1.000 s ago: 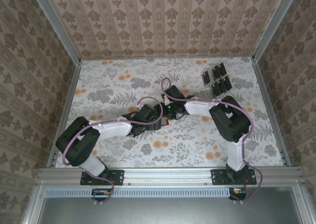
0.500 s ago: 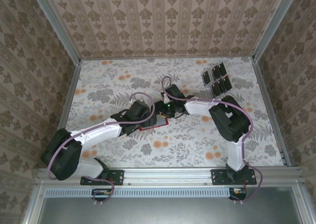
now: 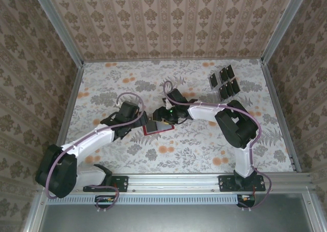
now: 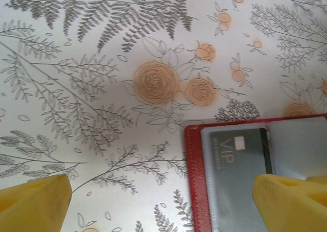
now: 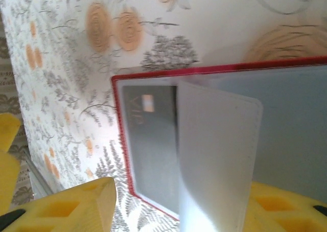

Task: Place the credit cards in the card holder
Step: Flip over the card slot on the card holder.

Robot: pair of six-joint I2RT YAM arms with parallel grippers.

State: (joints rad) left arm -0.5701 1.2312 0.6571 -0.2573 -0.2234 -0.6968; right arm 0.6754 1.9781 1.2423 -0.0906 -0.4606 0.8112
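Two arms reach to the middle of the flower-printed table (image 3: 102, 89), over the card holder (image 3: 156, 130). It lies open and flat, a red border around grey-blue pockets, directly beneath the right gripper (image 5: 179, 201) and just to the right of the left gripper (image 4: 163, 204). The left gripper is released, jaws spread wide with nothing between them. One yellow fingertip (image 4: 288, 201) overlaps the holder, though contact cannot be judged. The right gripper is likewise spread, with a translucent pocket leaf (image 5: 217, 150) standing up between its fingers, close against one of them. The credit cards (image 3: 224, 82), black and laid in rows, sit well apart from both grippers, beyond the right one toward the far right corner. One grey card (image 4: 239, 149) marked VIP sits in a pocket just ahead of the left gripper's fingertip.
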